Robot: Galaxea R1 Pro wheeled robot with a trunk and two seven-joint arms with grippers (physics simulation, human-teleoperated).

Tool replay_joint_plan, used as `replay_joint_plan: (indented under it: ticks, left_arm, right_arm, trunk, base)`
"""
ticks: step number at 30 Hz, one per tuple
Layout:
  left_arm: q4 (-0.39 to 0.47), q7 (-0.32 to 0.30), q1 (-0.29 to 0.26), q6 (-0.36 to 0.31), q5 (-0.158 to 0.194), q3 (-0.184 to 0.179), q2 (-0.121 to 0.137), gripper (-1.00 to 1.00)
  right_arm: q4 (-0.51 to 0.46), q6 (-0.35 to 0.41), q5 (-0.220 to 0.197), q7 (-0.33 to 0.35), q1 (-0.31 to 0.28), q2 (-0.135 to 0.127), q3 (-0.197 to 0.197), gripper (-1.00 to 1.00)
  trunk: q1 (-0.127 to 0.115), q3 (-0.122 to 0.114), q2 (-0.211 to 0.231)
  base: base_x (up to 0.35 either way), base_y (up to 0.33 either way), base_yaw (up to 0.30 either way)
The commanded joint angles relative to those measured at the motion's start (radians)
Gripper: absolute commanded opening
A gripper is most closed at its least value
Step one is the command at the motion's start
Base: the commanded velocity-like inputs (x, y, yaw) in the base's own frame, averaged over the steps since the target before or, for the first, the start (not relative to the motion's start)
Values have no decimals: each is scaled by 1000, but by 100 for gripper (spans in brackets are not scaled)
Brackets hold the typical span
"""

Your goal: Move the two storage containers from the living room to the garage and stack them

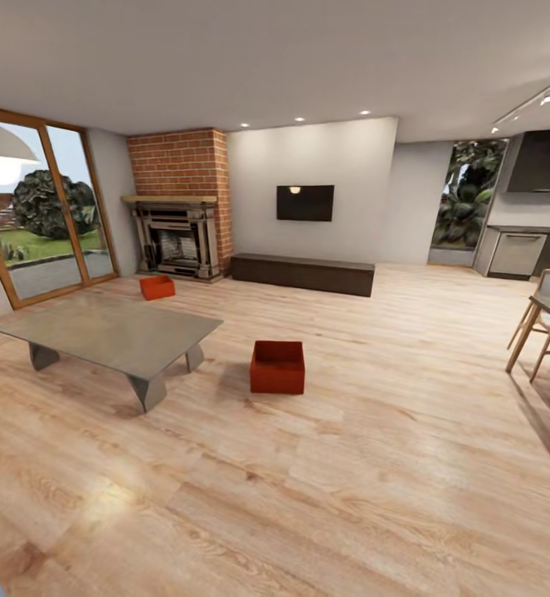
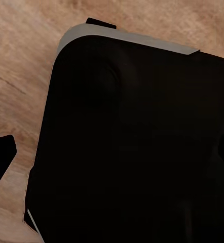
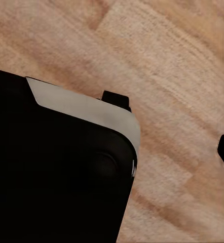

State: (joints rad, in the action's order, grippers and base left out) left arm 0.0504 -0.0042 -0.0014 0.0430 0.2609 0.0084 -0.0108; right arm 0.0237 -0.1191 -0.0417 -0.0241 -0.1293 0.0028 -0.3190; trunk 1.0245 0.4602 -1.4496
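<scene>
Underfoot, light wood-plank floor, seen in both wrist views beside a black rounded robot body. Pincer state on either arm: cannot tell. At about 12 o'clock, mid-room, nearer orange-red open rectangular bin resting on the planks, just right of a low grey slab coffee table. At 11 o'clock, farther back, second orange-red bin on the floor near the red-brick fireplace. Beyond, long dark low cabinet beneath a wall-mounted black TV.
</scene>
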Motion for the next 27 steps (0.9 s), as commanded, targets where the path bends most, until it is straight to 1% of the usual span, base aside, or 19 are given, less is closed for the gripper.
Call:
replay_joint_plan:
  ticks: [1,27]
  left_arm:
    - [0,0,0,3,5,0,0,100]
    - [0,0,0,-1,8,1,0,100]
  right_arm:
    - [2,-5,-4,-2,-1,0,-8,100]
    - [3,-5,-4,-2,-1,0,-7,100]
  trunk:
    - [0,1,0]
    - [0,1,0]
  base:
    - [277,-163,0]
    - [313,-10,0]
